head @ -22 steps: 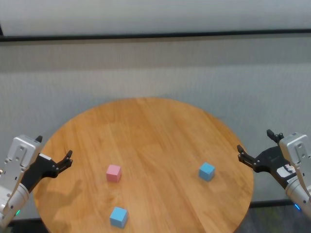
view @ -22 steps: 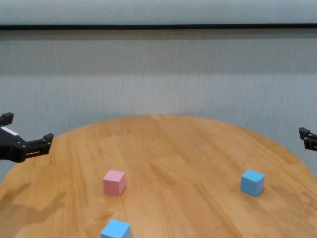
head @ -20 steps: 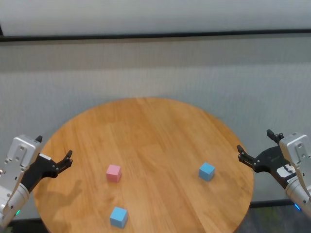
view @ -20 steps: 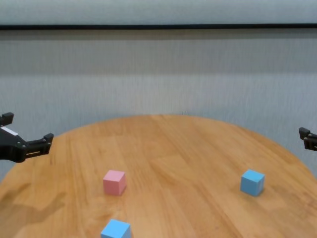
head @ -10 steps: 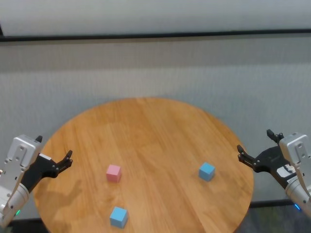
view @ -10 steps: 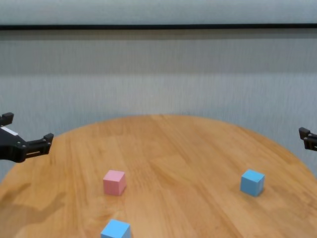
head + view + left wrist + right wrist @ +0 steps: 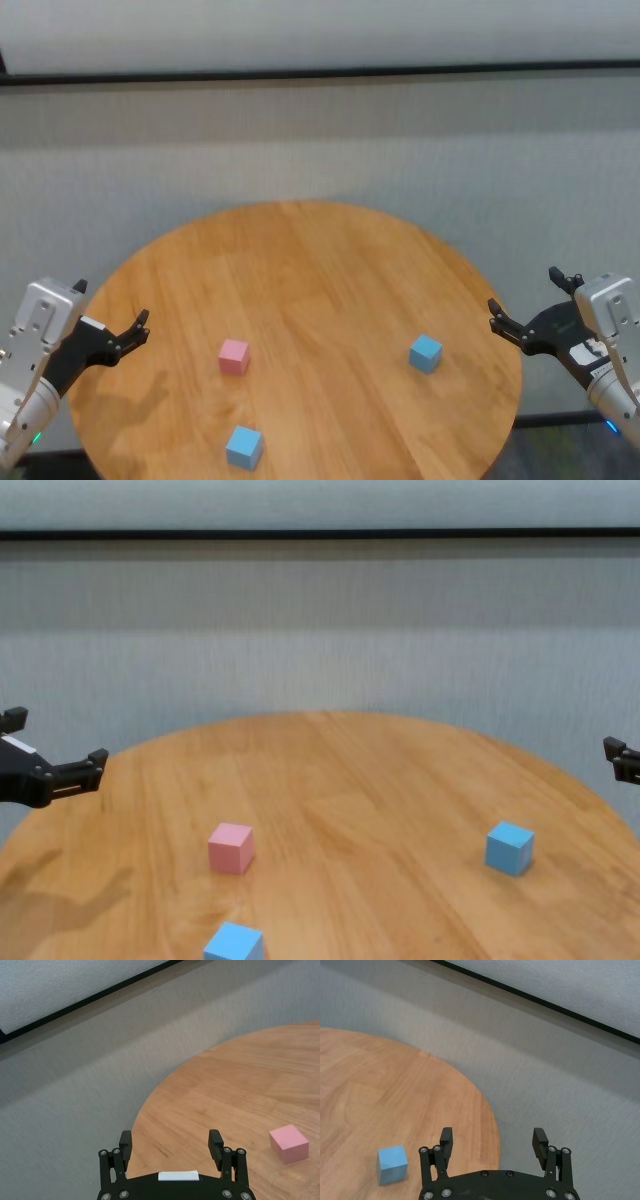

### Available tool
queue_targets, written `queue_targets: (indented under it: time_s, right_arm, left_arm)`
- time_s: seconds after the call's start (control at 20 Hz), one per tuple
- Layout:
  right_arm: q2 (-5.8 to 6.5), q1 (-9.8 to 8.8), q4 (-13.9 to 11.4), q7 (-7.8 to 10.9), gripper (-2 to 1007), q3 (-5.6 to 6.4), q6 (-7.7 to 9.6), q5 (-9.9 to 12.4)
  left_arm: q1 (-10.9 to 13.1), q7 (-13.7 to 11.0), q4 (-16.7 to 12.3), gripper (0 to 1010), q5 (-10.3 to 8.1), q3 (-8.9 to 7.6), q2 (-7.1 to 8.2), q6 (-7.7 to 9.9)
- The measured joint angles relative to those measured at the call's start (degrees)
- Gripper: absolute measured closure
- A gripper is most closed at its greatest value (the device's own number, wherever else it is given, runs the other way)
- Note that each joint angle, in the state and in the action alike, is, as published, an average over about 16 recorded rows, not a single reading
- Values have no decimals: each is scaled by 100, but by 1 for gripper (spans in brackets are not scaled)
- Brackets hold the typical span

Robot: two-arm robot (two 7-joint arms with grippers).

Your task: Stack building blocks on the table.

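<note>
While the left gripper (image 7: 113,333) hangs spread and empty off the table (image 7: 300,260) rim, the pink block (image 7: 234,356) and near blue block (image 7: 244,447) sit apart, unstacked. Far blue block (image 7: 425,352) lies near the right gripper (image 7: 522,303), also spread, empty. Blocks look light, rigid; pinch opposite flat faces.

On my table (image 7: 300,270) only 3 blocks stand, well apart: the pink block (image 7: 234,356) toward the left edge, 1 blue block (image 7: 244,446) at the near edge, the other blue block (image 7: 425,352) toward the right edge. Open wood lies between them for my jaws.
</note>
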Motion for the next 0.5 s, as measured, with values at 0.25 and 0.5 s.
queue_targets:
  time_s: [0.25,0.5]
  right_arm:
    - [0,0,0,0,5,0,0,0]
    - [0,0,0,0,5,0,0,0]
  left_arm:
    - [-13,-48,-64,7,5,-14,31,63]
    - [-39,-204,-251,7,14,-67,138,177]
